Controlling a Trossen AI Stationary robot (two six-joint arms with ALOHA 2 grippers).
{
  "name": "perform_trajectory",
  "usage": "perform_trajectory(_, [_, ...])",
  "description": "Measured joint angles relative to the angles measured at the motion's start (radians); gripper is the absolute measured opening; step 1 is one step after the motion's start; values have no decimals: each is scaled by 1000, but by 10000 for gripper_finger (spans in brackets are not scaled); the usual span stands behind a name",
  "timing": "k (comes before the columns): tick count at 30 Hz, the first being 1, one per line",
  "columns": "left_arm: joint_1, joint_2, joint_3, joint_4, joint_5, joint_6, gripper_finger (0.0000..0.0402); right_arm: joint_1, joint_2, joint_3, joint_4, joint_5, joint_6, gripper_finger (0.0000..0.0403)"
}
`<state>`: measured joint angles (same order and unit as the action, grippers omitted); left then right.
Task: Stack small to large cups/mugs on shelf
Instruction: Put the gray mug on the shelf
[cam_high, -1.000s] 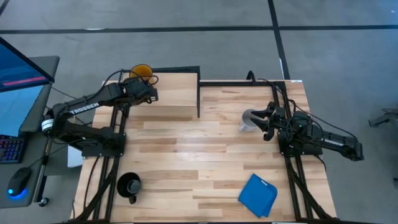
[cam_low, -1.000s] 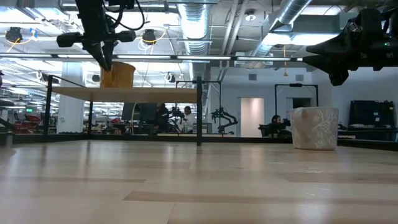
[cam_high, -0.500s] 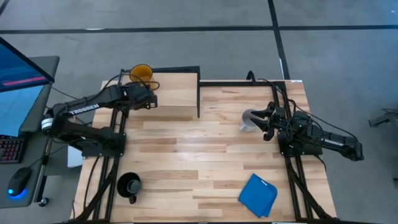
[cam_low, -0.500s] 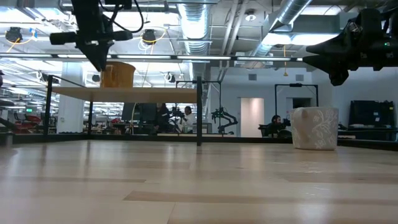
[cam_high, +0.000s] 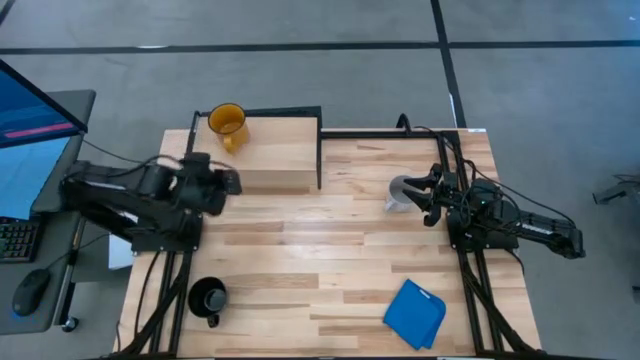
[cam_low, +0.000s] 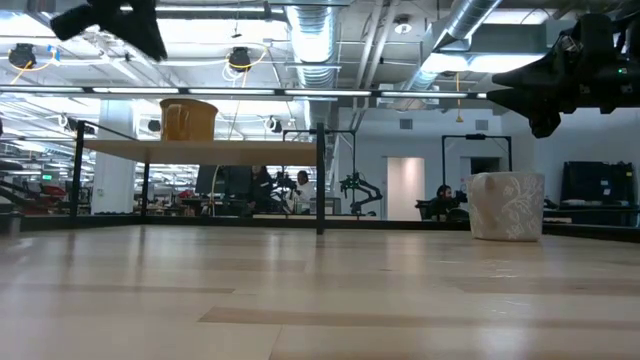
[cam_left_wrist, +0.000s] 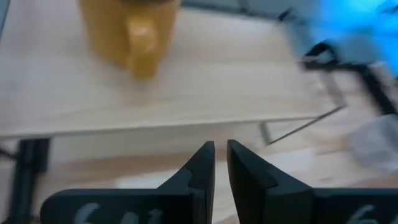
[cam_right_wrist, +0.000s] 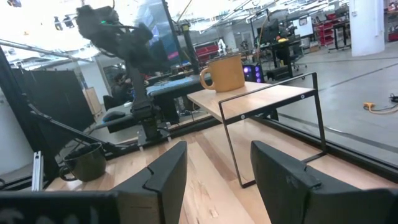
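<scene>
Now yellow mug (cam_high: 227, 122) on shelf (cam_high: 280, 150) corner; left fingers (cam_left_wrist: 217, 163) together, empty, beside shelf. Right fingers (cam_right_wrist: 214, 168) apart near white mug (cam_high: 402, 192); black mug (cam_high: 208, 298) on surface. Risk: careless grasp tips white mug.

Left claw (cam_high: 232, 182) pinched closed; right claw (cam_high: 428, 199) spread wide, both raised.

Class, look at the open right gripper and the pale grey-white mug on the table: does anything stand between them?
Nothing visible does. The right gripper hangs open right beside the pale grey-white mug on the table, with only bare wood nearby.
</scene>
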<state>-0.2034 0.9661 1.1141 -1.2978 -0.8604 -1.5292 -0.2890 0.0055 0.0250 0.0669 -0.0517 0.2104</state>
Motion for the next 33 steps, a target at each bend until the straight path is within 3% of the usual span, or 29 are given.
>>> perform_trajectory(6, [-208,-20,0,-8,-194,96,32,0,0,0,-5,0,0,201])
perform_trajectory(10, [-286,-20,0,-36,-245,156,32,0,0,0,-8,0,0,201])
perform_trajectory(18, [-493,-19,-1,-136,-346,133,32,0,0,0,-9,0,0,201])
perform_trajectory(22, [-623,-18,-40,-137,-457,139,32,0,0,0,-12,0,0,201])
perform_trajectory(27, [-783,-20,-149,-151,-569,29,32,0,0,0,-20,0,0,201])
perform_trajectory(33, [-957,-28,-249,-198,-593,-92,32,0,0,0,-17,0,30,201])
